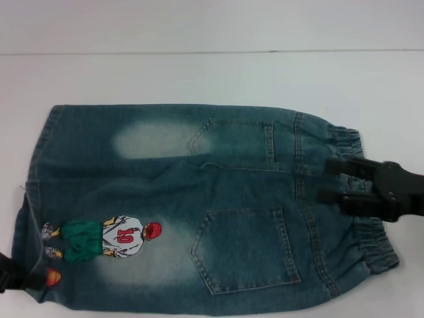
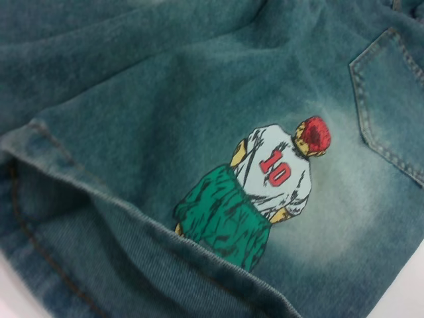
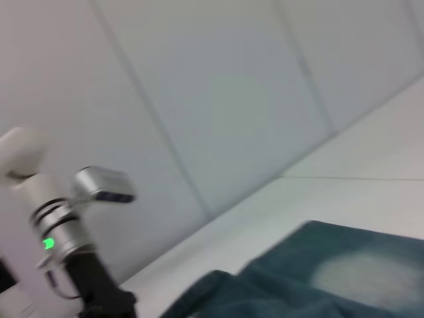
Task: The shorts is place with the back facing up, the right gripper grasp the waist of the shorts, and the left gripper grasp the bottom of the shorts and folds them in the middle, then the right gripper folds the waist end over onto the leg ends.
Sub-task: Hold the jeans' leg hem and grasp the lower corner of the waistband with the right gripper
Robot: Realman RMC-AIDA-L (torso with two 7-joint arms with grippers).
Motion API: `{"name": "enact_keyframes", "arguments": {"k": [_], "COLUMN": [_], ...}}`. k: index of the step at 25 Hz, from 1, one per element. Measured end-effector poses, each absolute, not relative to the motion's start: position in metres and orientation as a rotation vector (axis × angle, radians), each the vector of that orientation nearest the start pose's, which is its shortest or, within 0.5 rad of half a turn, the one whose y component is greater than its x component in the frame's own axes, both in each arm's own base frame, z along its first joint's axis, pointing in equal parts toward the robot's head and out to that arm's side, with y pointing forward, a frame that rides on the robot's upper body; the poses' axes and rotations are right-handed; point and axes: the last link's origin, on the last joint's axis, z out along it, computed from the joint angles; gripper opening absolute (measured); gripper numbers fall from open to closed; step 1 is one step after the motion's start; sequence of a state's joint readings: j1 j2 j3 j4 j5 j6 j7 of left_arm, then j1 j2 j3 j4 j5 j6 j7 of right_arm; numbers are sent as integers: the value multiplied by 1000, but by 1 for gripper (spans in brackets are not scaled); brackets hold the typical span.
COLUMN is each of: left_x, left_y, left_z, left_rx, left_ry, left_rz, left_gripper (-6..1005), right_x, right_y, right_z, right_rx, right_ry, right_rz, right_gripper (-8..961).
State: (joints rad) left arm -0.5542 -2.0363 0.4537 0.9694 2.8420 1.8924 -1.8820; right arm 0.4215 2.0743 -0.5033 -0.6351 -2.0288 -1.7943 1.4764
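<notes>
Counter (image 1: 199,73): white, carries the shorts.
Shorts (image 1: 199,199): faded blue-green denim, back side up, spread flat over the middle of the counter; two patch pockets, pale worn spots.
Waist (image 1: 371,245): gathered elastic band, toward the counter's right edge.
Leg hems (image 1: 36,165): toward the left edge.
Print (image 1: 106,238): player, white shirt "10", green shorts.
Right pincer (image 1: 331,180): released, fingers apart over the waist.
Left pincer (image 1: 13,273): at the hem near corner; closed, holding the fabric.
</notes>
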Motion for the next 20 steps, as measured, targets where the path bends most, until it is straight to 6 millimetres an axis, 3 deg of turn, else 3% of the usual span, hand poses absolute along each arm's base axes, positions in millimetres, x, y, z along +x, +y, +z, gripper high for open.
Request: {"name": "enact_keyframes", "arguments": {"k": [11, 17, 20], "left_x": [-322, -320, -318], "left_y": [281, 281, 283], "left_z": [64, 60, 57], "left_rx": [-2713, -2718, -2730], "left_ry": [-1429, -1427, -1424], "left_rz": [199, 189, 187], "left_gripper": [65, 63, 63], "right_x": [352, 374, 382], "right_y": [212, 177, 170], "right_z": [35, 37, 36], "right_rx": [-2372, -2275, -2256], "right_ry": [1209, 1315, 1367], "right_rz": [931, 880, 832], "right_gripper": [924, 924, 924]}}
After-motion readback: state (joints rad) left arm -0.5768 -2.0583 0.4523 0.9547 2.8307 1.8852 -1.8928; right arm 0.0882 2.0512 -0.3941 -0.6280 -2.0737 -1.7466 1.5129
